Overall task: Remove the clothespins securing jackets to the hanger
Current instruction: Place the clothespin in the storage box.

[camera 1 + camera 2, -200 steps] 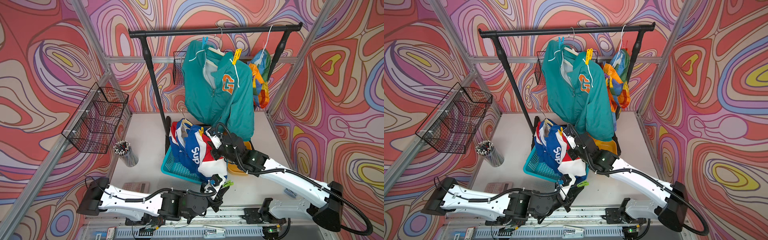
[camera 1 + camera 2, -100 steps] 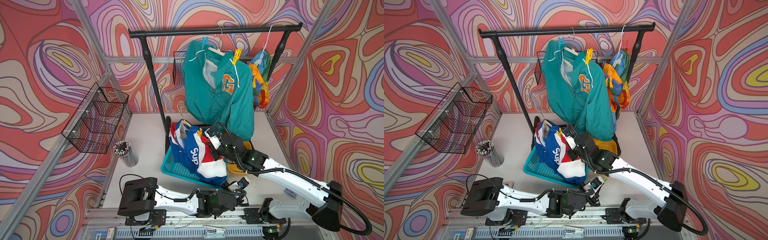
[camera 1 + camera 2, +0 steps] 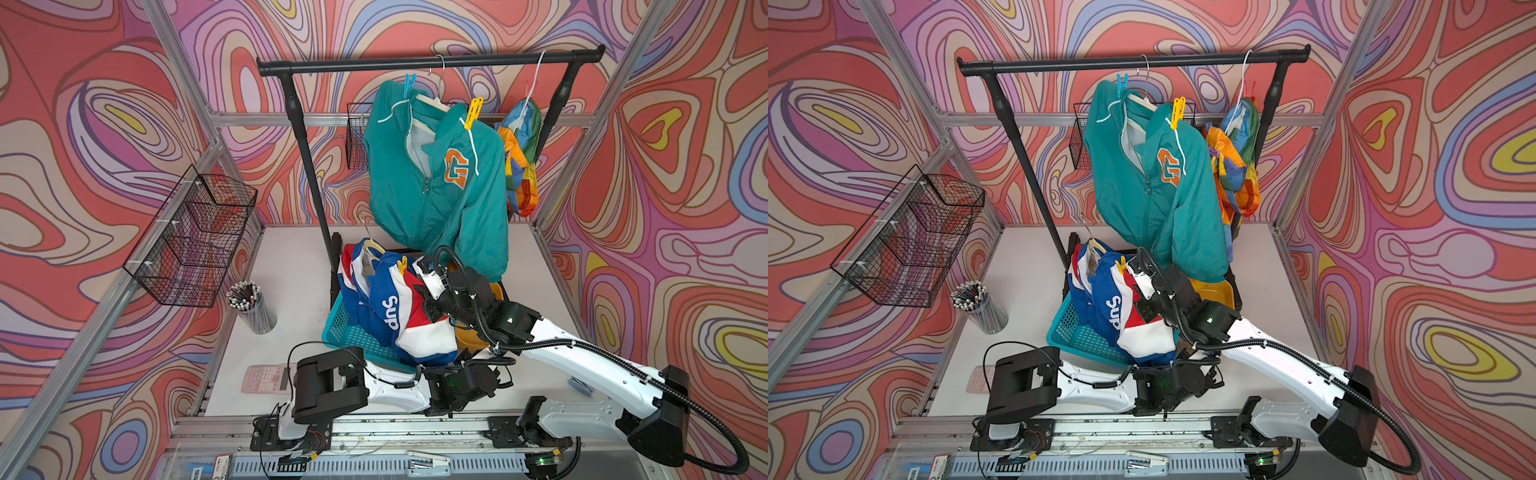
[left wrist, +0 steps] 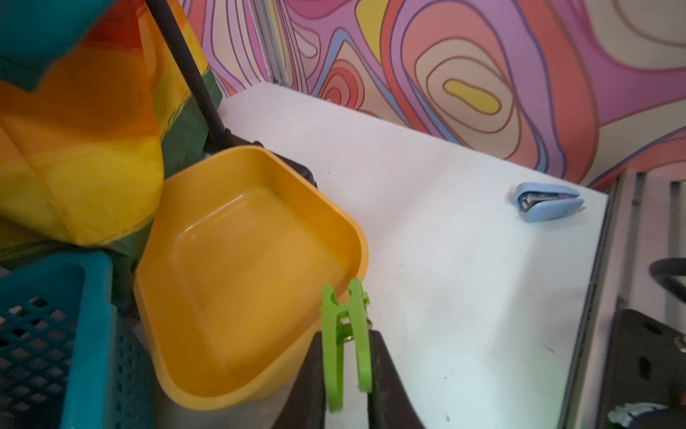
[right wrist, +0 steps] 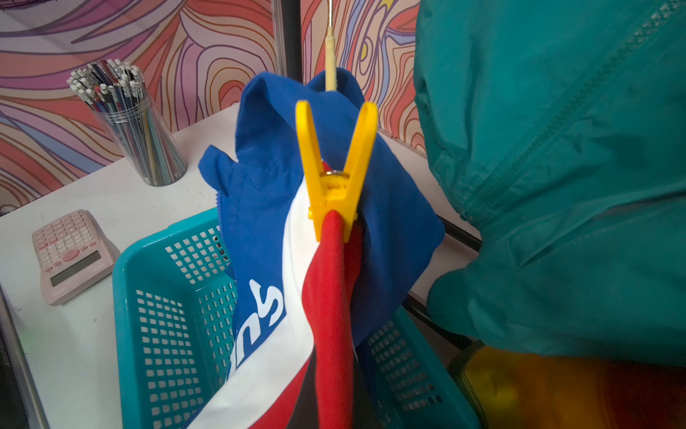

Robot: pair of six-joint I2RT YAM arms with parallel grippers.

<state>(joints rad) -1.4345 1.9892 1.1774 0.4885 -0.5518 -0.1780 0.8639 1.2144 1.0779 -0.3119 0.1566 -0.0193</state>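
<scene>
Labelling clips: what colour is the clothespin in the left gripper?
Lime green; the clothespin shows best in the left wrist view.

White table: teal basket, yellow tub, pencil cup, pink calculator, blue stapler, black rack standing on it

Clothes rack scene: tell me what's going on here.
The left end effector grips a green clothespin near the rim of the yellow bin. The right end effector, shut, holds the blue jacket up over the teal basket. A yellow clothespin is clipped to this jacket. The teal jacket and rainbow jacket hang on the rack.
</scene>
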